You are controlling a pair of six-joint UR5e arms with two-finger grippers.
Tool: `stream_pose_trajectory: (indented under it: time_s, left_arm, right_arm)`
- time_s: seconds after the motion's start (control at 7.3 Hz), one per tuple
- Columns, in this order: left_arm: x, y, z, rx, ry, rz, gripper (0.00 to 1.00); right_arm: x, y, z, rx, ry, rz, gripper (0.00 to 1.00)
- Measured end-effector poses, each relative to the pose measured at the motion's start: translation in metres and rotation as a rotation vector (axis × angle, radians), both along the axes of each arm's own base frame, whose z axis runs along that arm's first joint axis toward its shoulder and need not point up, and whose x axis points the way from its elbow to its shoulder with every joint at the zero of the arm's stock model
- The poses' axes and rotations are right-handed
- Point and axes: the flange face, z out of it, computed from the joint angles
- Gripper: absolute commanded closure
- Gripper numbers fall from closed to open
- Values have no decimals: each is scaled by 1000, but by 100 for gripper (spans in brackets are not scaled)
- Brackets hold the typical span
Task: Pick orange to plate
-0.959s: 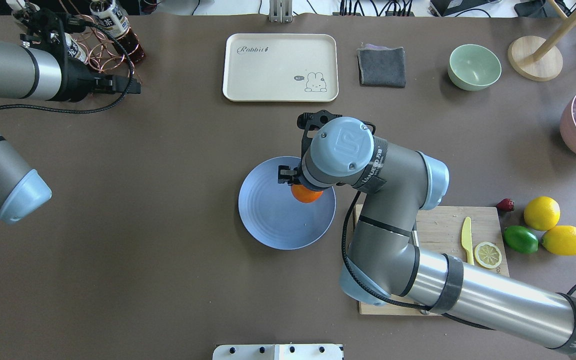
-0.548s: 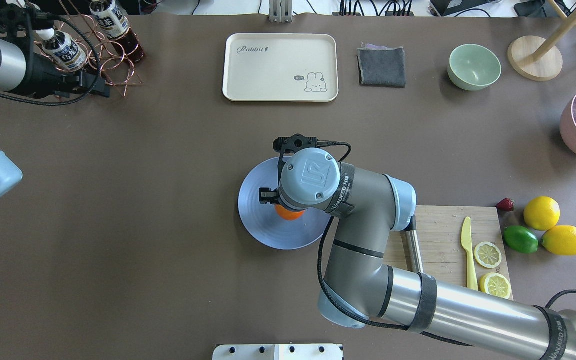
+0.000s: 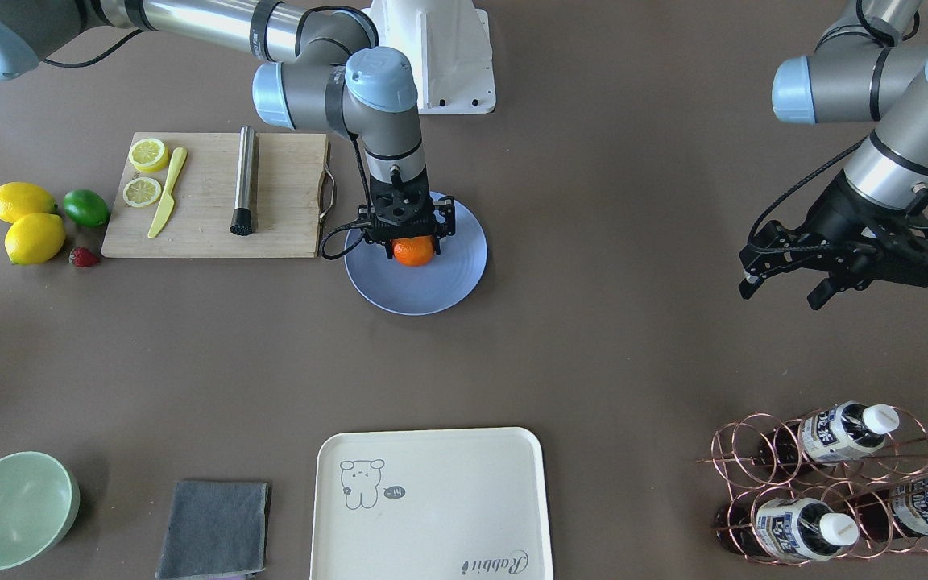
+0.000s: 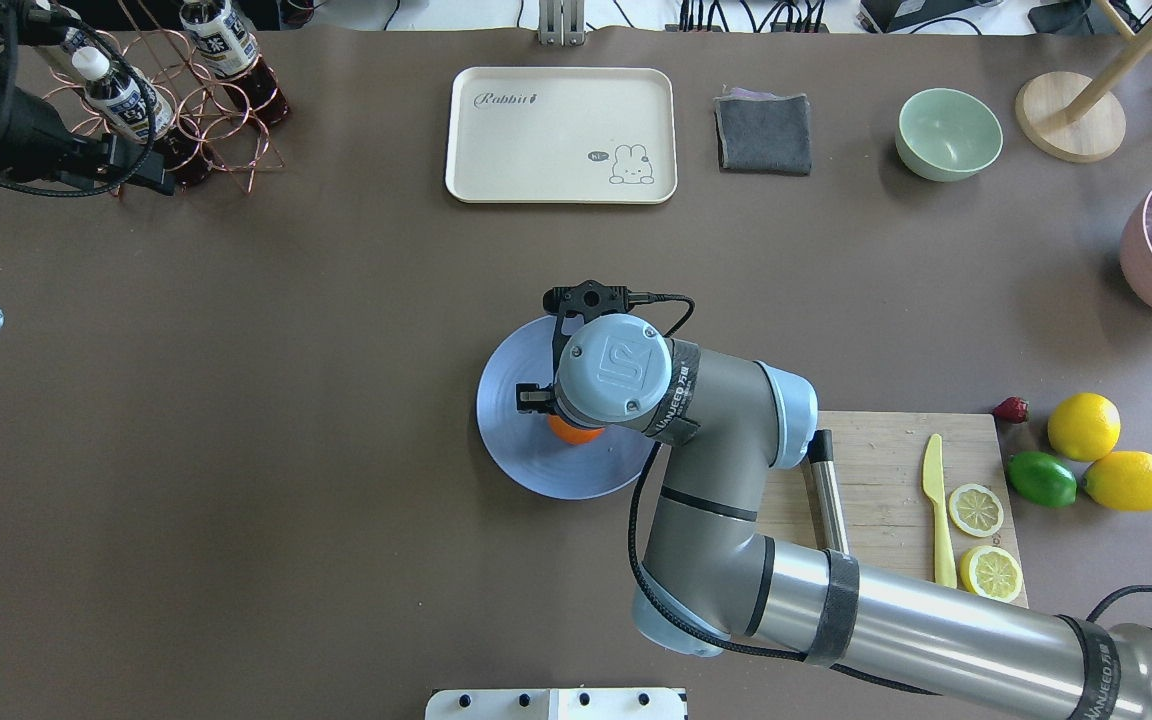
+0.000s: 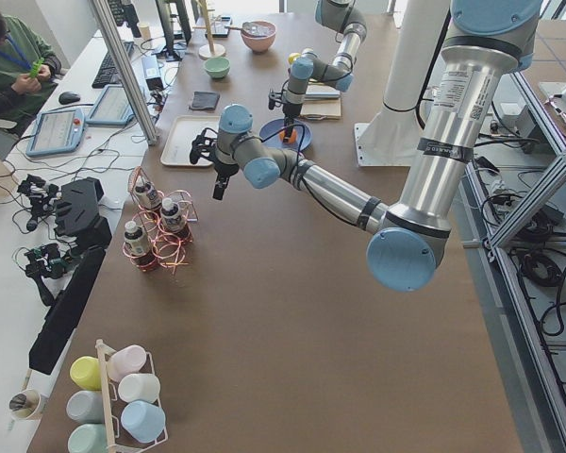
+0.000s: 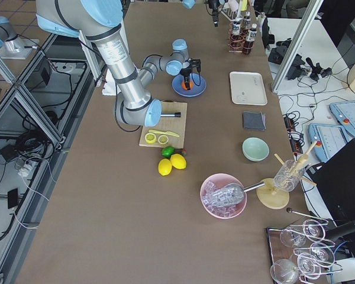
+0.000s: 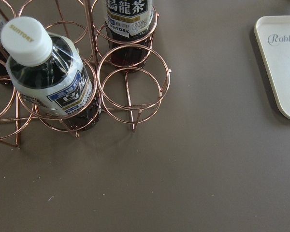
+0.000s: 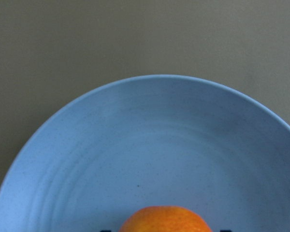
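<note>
The orange [image 3: 414, 252] sits between the fingers of my right gripper [image 3: 414, 242], which is shut on it, low over the middle of the blue-lavender plate [image 3: 432, 292]. From overhead the wrist hides most of the orange [image 4: 569, 433], and the plate [image 4: 516, 460] shows around it. The right wrist view has the orange's top [image 8: 165, 220] at the bottom edge, with the plate [image 8: 159, 135] just beneath. My left gripper [image 3: 782, 288] hangs open and empty, far off near the bottle rack [image 3: 826, 483].
A cutting board [image 4: 886, 455] with a knife, lemon halves and a metal rod lies right of the plate. Lemons [image 4: 1083, 425], a lime [image 4: 1041, 478], a cream tray [image 4: 561, 135], a grey cloth [image 4: 763, 132] and a green bowl [image 4: 948, 133] stand around.
The right gripper carried the orange from the plate's right side to its middle and came lower. The left arm drew back to the left, towards the bottle rack.
</note>
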Motion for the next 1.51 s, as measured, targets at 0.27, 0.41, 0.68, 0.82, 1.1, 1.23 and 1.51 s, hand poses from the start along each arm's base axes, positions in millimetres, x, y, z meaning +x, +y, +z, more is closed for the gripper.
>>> stream_pose_trajectory:
  time_s: [0.27, 0.41, 0.68, 0.82, 1.1, 1.23, 1.51]
  left_arm:
    - [0, -1, 1, -1, -2, 1, 2]
    - [0, 0, 1, -2, -2, 2, 2]
    - [-7, 1, 10, 1, -16, 7, 2]
    - [-25, 4, 32, 17, -53, 23, 2]
    - [-88, 16, 95, 62, -175, 75, 2]
    - [-129, 22, 125, 78, -244, 104, 2]
    - [-201, 39, 168, 73, -332, 136, 2]
  right_arm:
    - [4, -2, -9, -29, -26, 27, 0]
    - [12, -3, -18, -43, -30, 33, 0]
    - [49, -1, -45, -91, -7, 25, 0]
    - [80, -8, -54, -129, 18, 30, 0]
    - [155, -47, -35, -154, 68, 14, 0]
    - [204, -73, -7, -133, 93, -19, 0]
    - [304, -117, 61, -95, 129, -109, 0]
